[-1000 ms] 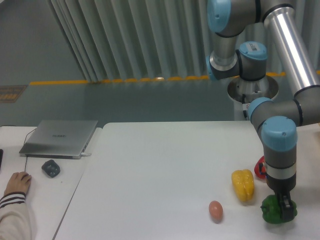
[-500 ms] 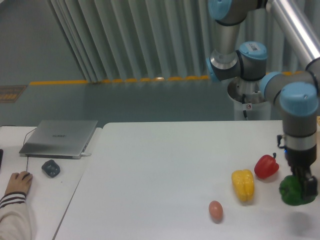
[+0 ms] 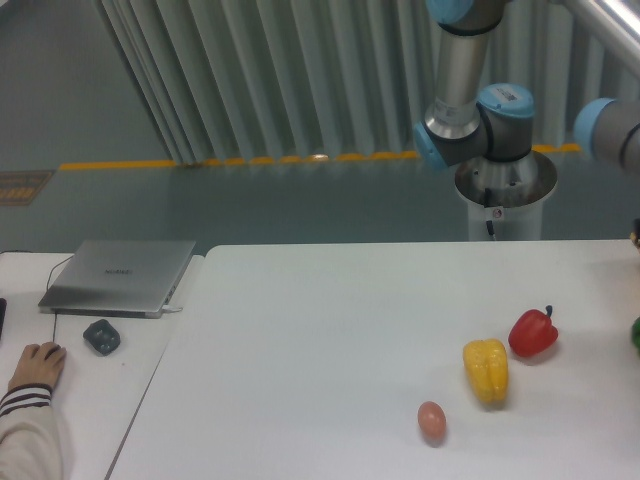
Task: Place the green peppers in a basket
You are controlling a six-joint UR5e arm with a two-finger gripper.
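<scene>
Gripper out of frame, state cannot be told. Green pepper (image 3: 636, 335) a sliver at right edge, beyond red pepper (image 3: 532, 333).

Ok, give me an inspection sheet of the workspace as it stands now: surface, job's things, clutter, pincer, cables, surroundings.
Surface: white table, mostly bare.
Job's things: green pepper, only a sliver at the right frame edge, off the table; basket: nothing seen.
Clutter: red pepper, yellow pepper and egg near the right front.
Pincer: out of frame.
Cables: thin lead at the laptop on the side desk.
Surroundings: computer mouse, a person's hand, ribbed wall, yellow floor line.
</scene>
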